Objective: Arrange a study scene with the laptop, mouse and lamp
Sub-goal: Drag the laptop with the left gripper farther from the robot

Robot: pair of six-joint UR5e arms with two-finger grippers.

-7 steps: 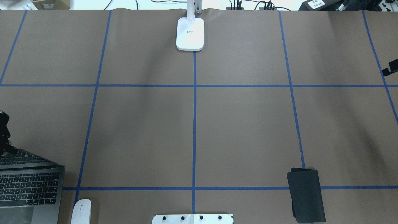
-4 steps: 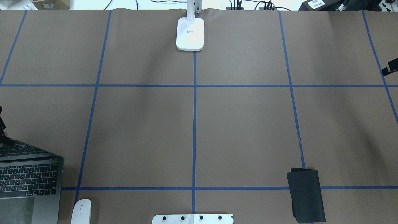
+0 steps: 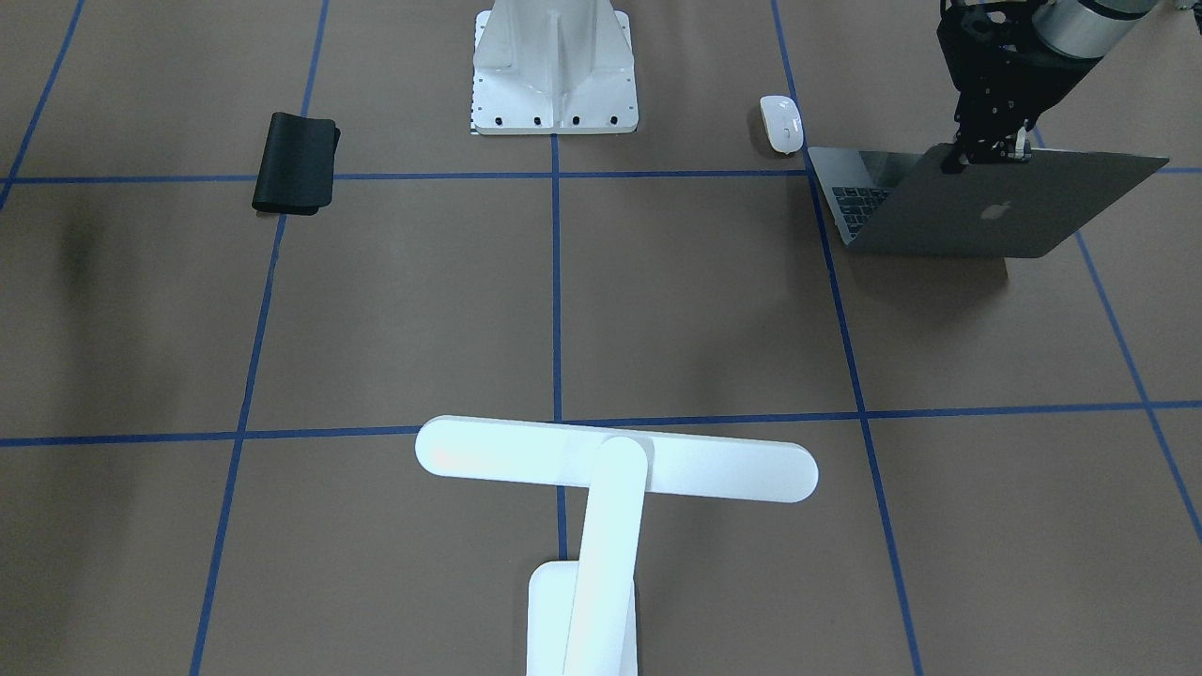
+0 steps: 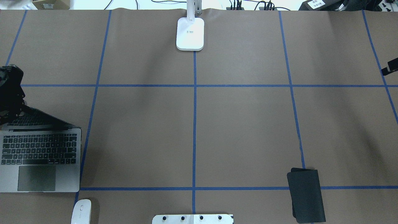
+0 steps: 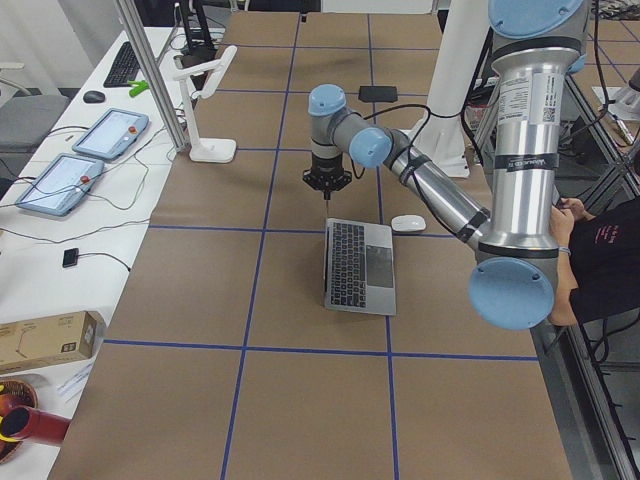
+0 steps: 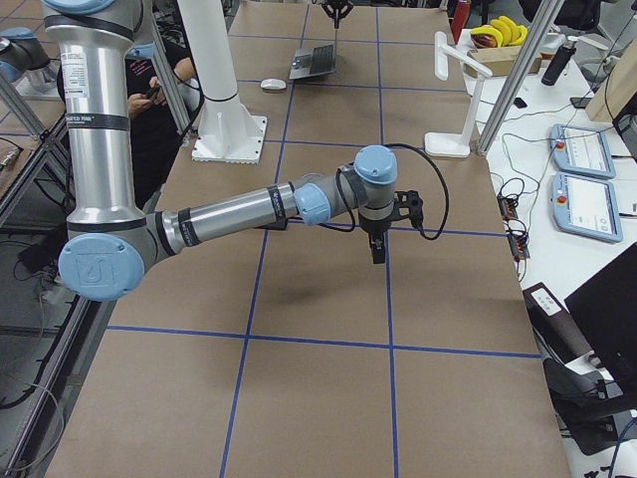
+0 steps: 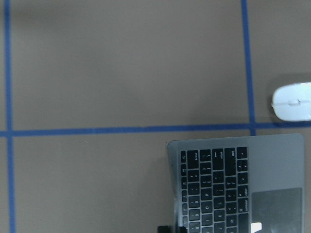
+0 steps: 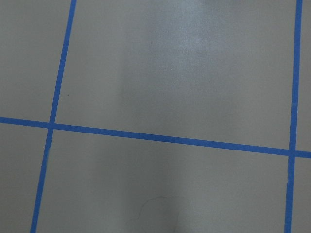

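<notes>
Covering the whole scene, 1 worktop (image 4: 242,130), brown paper, marked into squares by blue tape lines.

1 laptop (image 4: 40,161), dark grey, open, at the worktop's 8 o'clock in the overhead view. The base hangs in the air with keys and trackpad facing up. The lid is raised and leans away toward 12 o'clock, logo on its outer face.

1 lamp (image 3: 615,488), white, at 12 o'clock on the centre tape line. Its base is at the far edge and its long bar is level over the worktop.

1 pedestal (image 3: 554,66), white, bolted, at 6 o'clock.

1 mat (image 4: 306,194), black, flat, at 5 o'clock, lying across a tape line.

1 left gripper (image 3: 986,155), black, pointing down at 9 o'clock, jaws pinching the top edge of the laptop lid.

1 right gripper (image 6: 379,254), at 3 o'clock, pointing down above bare paper. I cannot tell whether its jaws are spread or together.

1 mouse (image 4: 81,211), white, oval, at 7 o'clock, near the laptop's front corner but not touching it.
</notes>
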